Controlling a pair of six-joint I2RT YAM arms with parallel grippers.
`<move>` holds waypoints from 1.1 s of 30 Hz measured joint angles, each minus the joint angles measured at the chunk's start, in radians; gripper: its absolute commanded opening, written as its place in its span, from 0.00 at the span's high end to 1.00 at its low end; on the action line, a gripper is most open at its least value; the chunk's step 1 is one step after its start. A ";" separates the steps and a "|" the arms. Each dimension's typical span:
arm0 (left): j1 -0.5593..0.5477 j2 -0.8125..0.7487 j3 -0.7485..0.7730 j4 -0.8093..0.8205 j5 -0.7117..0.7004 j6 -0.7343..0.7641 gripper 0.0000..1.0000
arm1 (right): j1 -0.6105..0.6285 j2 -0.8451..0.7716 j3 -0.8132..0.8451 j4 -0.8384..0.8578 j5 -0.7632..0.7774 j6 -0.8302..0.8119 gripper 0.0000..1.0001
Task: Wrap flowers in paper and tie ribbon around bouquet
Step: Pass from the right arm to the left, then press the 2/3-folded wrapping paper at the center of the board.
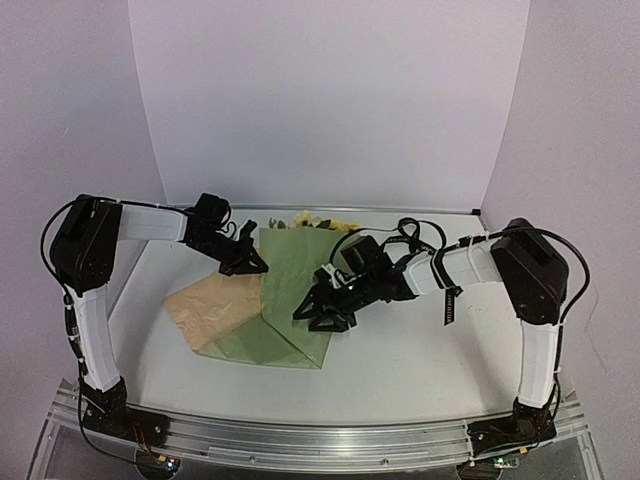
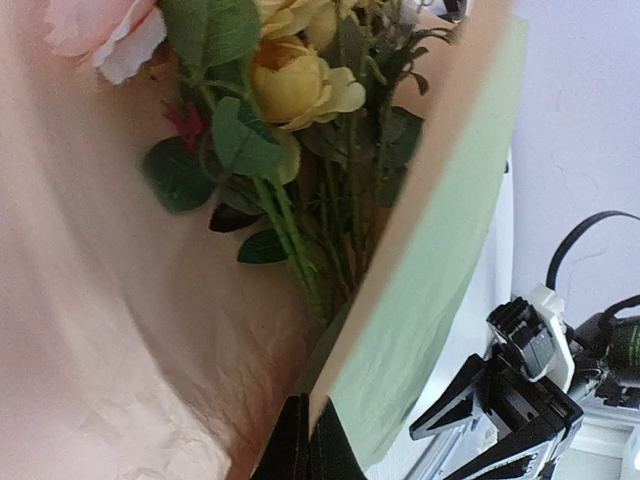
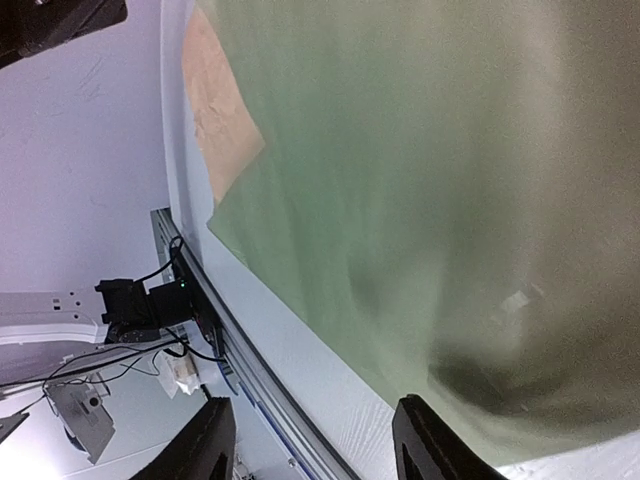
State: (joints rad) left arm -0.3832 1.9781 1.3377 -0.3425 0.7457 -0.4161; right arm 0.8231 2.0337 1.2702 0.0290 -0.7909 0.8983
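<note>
The olive-green paper (image 1: pixel 290 300) lies folded over on the white table, its tan underside (image 1: pixel 210 305) showing at the left. The flowers (image 1: pixel 320 222) poke out at its far end. Yellow blossoms and green stems (image 2: pixel 290 90) lie inside the fold. My left gripper (image 1: pixel 255 262) (image 2: pixel 312 400) is shut on the paper's folded edge (image 2: pixel 440 280). My right gripper (image 1: pixel 318 312) (image 3: pixel 318 405) stands open just over the green sheet (image 3: pixel 400 150), near its lower edge, holding nothing. A narrow black strip with pale lettering (image 1: pixel 449 305) lies on the table under my right forearm; I cannot tell whether it is the ribbon.
White walls close in the table at the back and on both sides. A metal rail (image 1: pixel 320 440) runs along the near edge, between the two arm bases. Black cables (image 1: pixel 420 232) loop above my right wrist.
</note>
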 measured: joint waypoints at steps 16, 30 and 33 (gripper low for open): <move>0.000 -0.036 -0.094 0.001 -0.247 -0.081 1.00 | 0.004 0.014 -0.143 0.242 0.136 0.187 0.44; -0.018 -0.103 -0.149 -0.020 -0.383 -0.116 0.53 | 0.005 0.039 -0.138 0.194 0.155 0.193 0.45; -0.039 -0.183 -0.147 -0.037 -0.448 -0.108 0.49 | 0.006 0.039 -0.131 0.176 0.156 0.185 0.45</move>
State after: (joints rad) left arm -0.4219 1.7951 1.1910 -0.3798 0.2973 -0.5246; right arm 0.8294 2.0724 1.1394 0.2046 -0.6351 1.0831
